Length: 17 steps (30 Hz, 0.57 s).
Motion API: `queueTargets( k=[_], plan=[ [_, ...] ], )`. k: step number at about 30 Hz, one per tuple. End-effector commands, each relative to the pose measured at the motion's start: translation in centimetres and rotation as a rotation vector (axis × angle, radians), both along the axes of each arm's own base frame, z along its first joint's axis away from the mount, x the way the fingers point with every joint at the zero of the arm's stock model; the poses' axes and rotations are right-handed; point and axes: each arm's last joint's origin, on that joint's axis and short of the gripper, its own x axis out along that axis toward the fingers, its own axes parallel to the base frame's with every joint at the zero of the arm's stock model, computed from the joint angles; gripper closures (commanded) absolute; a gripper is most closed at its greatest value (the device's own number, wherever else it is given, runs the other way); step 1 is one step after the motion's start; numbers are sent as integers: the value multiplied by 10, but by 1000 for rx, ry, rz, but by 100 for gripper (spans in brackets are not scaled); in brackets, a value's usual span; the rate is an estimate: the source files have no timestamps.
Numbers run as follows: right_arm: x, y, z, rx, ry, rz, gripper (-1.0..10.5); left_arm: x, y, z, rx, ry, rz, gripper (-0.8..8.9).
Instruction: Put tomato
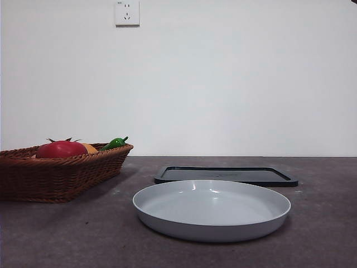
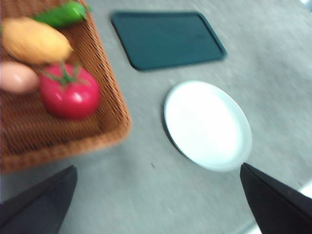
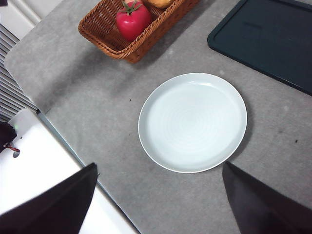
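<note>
Tomato (image 1: 61, 149) sits in the wicker basket (image 1: 72, 173) at the left of the front view, its stem up, with an orange fruit (image 1: 90, 148) just behind it and a green pepper (image 1: 114, 143) at the far end. On the grey bench (image 1: 67, 234) beside the basket lies a pale plate (image 1: 211, 209), bare, and behind that a dark flat tray (image 1: 226, 175). Neither of my arms shows here.

From my left wrist, blurred, my left pincer (image 2: 156, 200) hangs above the bench with its jaws spread wide and nothing between them. The tomato (image 2: 69, 92) lies in the basket (image 2: 105, 122), touching a pale pinkish item (image 2: 17, 78); the orange fruit (image 2: 35, 41) and pepper (image 2: 62, 13) lie beyond.

From my right wrist, my right pincer (image 3: 158, 200) is likewise wide open and empty, above the bench near its edge, close to the plate (image 3: 192, 122). The tomato (image 3: 132, 20) rests in the basket (image 3: 122, 48), well apart from the plate, with the tray (image 3: 268, 39) off to one side.
</note>
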Motion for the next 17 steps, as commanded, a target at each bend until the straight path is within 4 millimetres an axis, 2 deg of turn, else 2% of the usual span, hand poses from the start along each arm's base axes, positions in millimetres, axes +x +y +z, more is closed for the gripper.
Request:
queueTargets(
  k=[1,8,11,17],
  plan=[
    [0,1,6,5,-30,11,537,10,-1,9,10,-54,8,298],
    [0,1,7,5,-30,11,537,51,-3,5,22,-94,23,306],
    [0,1,6,5,-30,11,537,72,-4,-3,40,-80,36,277],
    [0,1,6,5,-30,11,537,115,-12,-28,123,-37,40,278]
  ],
)
